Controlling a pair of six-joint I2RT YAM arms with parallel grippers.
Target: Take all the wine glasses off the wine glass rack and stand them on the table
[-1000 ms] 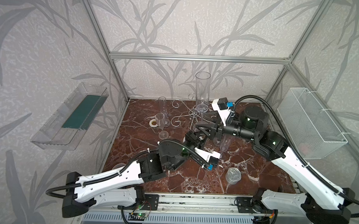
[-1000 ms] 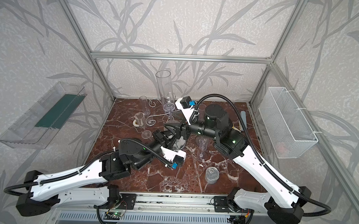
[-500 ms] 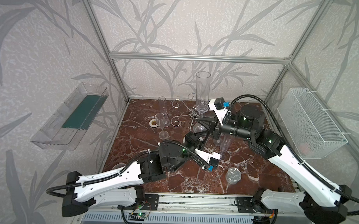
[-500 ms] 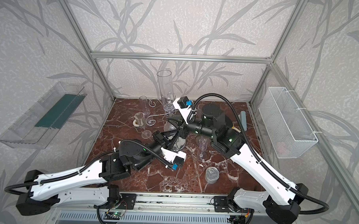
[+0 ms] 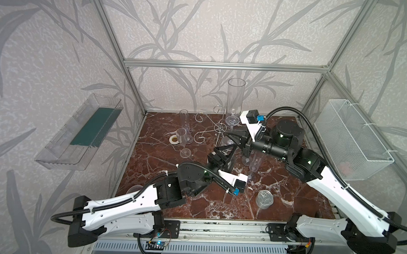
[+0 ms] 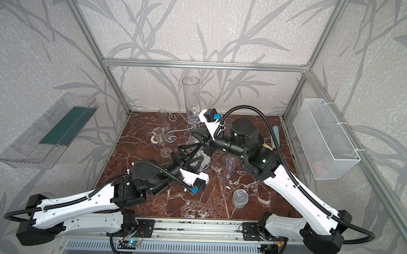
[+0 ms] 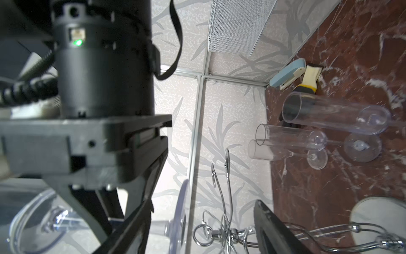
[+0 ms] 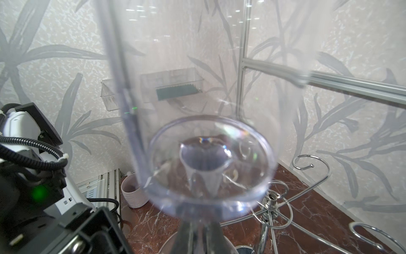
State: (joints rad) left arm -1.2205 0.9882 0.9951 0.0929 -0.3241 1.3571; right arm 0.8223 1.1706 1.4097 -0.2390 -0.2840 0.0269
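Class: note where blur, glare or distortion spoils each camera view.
Right wrist view: the clear wine glass, close to the lens, is blurred and warps the wall behind. Left wrist view: the black arm housing is soft. Both top views: sharp; the chrome wire rack glints.

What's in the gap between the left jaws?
In the left wrist view: the hub of the wine glass rack and the foot of the wine glass, within the open left gripper.

no readable text, label, brand, number or sign in any view, surfaces of arms, cameras and glassware carry no legible markings
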